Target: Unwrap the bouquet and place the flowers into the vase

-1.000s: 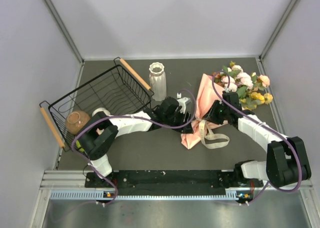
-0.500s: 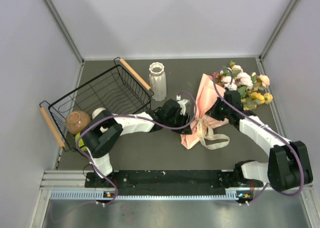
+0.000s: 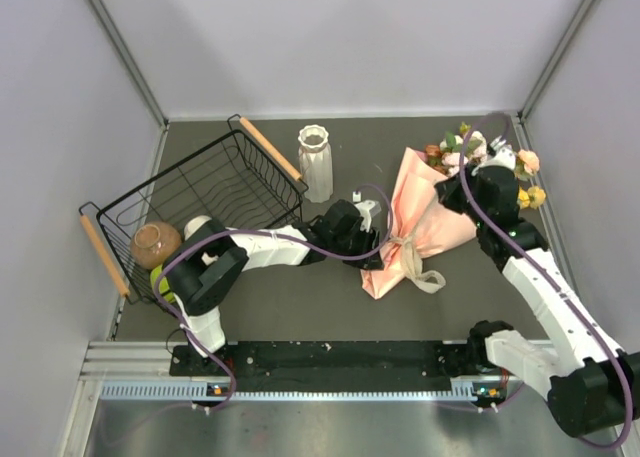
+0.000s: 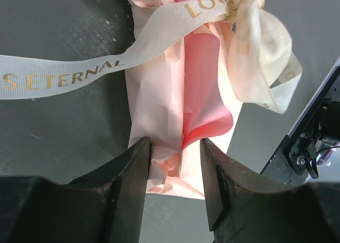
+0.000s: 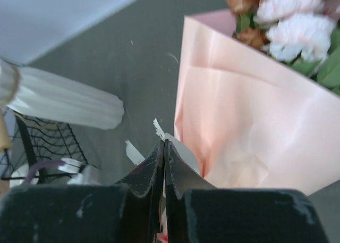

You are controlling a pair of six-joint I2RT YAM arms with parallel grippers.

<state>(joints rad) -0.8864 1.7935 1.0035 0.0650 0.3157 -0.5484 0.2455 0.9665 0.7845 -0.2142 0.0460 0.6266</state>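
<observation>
Right of centre, the salmon-pink paper-cone bouquet (image 3: 425, 217) with cream ribbon lay flat; the left gripper (image 4: 175, 147) pinched its narrow tip, and the right gripper (image 5: 163, 147) hovered over it, jaws clenched.

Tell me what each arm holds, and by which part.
Left jaws pinch the bouquet at the narrow bottom tip of its paper cone. Right jaws shut on the end of the cream ribbon.

The dark grey table (image 3: 300, 307) was closed by pale grey walls (image 3: 340, 37) at 9, 12 and 3 o'clock. A metal rail (image 3: 130, 365) ran along its edge at 6 o'clock. The light was soft and even.
</observation>
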